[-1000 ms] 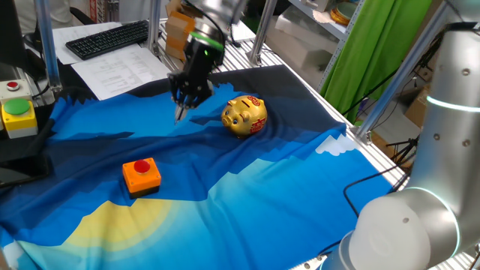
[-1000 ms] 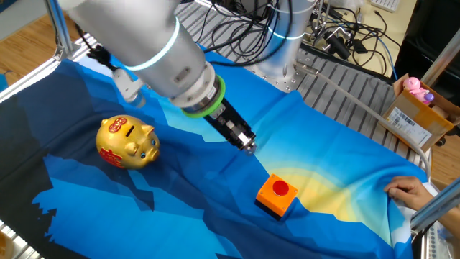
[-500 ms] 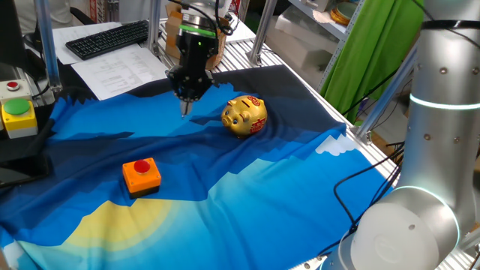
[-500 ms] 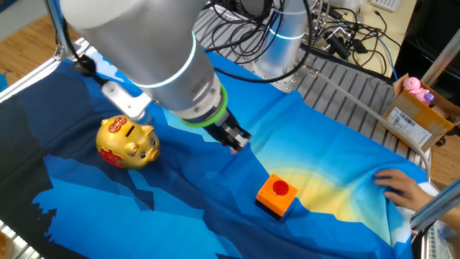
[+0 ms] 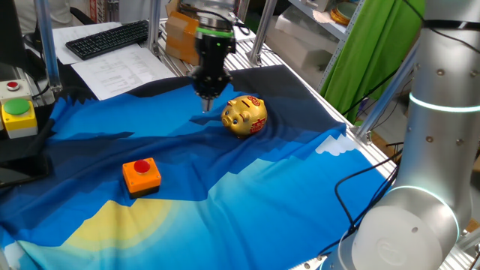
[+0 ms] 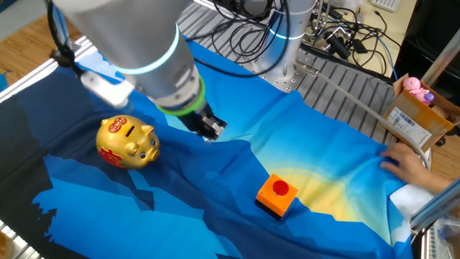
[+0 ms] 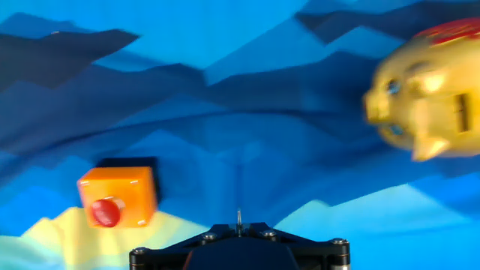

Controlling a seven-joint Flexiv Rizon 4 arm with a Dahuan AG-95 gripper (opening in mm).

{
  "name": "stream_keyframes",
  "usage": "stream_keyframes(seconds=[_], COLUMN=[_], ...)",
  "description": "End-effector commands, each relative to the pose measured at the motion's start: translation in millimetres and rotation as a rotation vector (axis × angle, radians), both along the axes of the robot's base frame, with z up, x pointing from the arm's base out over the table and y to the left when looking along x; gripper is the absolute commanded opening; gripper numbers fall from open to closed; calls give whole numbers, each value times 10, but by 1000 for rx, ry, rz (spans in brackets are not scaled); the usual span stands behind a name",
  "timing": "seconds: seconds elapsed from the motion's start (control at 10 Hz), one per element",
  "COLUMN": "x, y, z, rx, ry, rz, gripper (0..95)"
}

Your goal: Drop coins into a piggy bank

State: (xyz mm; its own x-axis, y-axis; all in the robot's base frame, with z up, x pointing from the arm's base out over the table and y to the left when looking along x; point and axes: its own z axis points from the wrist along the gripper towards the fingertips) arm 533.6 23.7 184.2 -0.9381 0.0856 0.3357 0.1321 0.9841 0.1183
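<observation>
Hand view shows the fingers (image 7: 238,222) pressed together with something very thin standing on edge at their tip; it may be one of the coins (image 7: 238,217), but it is too small and the picture too blurred to be sure. From both fixed views the fingers look closed, and nothing held can be made out there.

The piggy bank (image 5: 245,115) stands upright on the blue cloth (image 5: 262,187) that covers the tabletop, snout turned toward the fingers. In one fixed view the fingers (image 5: 207,103) hang just beside the pig's snout, on the side nearest the keyboard (image 5: 109,37), and well above the cloth. In the other fixed view the fingers (image 6: 208,132) sit beside the piggy bank (image 6: 128,142), between it and the orange box with the red button (image 6: 277,195), which lies well apart from the pig. The slot on the pig's back is visible in that view as a dark line, and the fingers are not over it.

My judgement: the carry toward the slot is under way and the drop is not yet done. The main risk is alignment. The slot is narrow, so an edge-on disc turned slightly off its line would land on the rounded gold back and slide onto the cloth. Coming in low could also nudge the snout and shift or tip the bank on the rumpled cloth. A person's hand (image 6: 404,160) rests at the cloth's edge, far from the pig.
</observation>
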Motion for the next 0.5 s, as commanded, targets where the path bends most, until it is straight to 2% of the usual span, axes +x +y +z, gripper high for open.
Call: stream_keyframes(seconds=[0.1,0.2,0.3,0.4,0.5], x=[0,5,6,-3,6], y=[-159,-225,-249,-356,-375], z=[-22,-18,-18,-29,-22], rx=[-41,-53,-53,-47,-46], ry=[-16,-17,-18,-21,-21], rz=[40,54,60,78,81], gripper=[0,0,0,0,0])
